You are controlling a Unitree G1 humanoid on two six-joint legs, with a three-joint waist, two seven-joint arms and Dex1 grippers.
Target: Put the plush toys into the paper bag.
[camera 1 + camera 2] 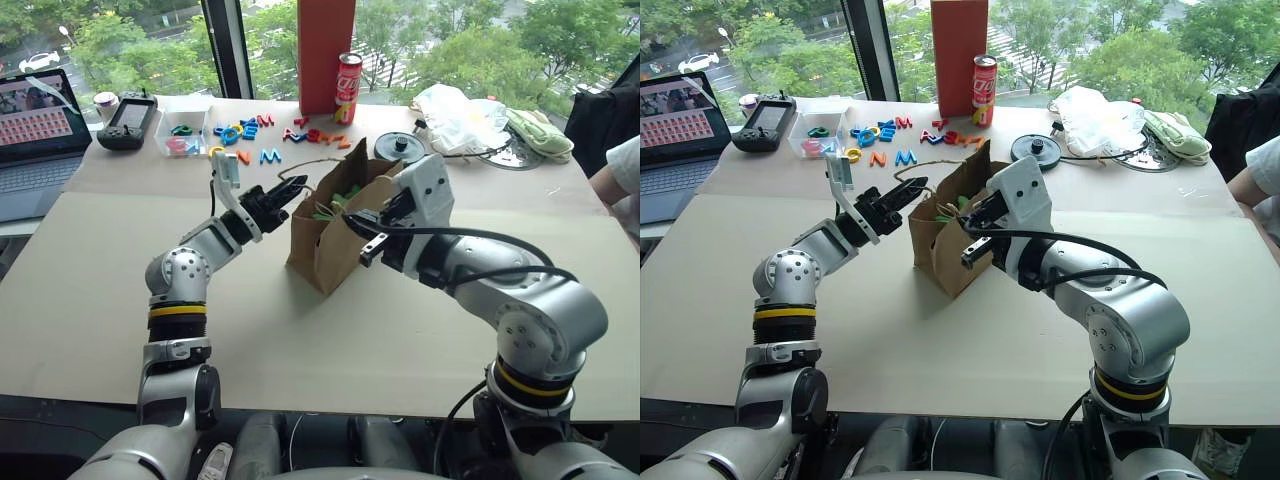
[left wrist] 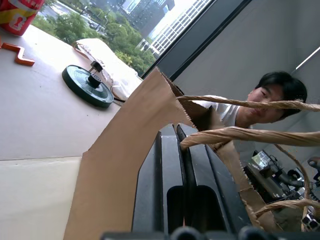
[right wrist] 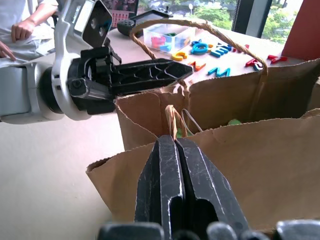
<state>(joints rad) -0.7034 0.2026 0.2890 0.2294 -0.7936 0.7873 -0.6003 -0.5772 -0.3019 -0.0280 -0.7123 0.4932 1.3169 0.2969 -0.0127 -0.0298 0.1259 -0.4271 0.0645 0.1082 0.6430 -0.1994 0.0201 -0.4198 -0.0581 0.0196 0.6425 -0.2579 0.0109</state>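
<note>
Pressed together, both black fingers of the left gripper [image 1: 293,187] sit at the rim of the brown kraft paper bag [image 1: 325,250], among its twine loop handles [image 2: 240,135], pinching nothing I can make out. Likewise clenched, the right gripper [image 3: 176,150] meets the bag's near wall. Bright green plush [image 1: 335,208] peeks out inside the bag, mid-table. At twelve o'clock stands a tall red box [image 1: 325,50]; scattered coloured foam letters [image 1: 250,130] lie at eleven.

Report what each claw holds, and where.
Left claw shut at the paper bag's left rim, beside its twine handle; right claw shut at the near rim. Whether either truly grips cannot be told.
</note>
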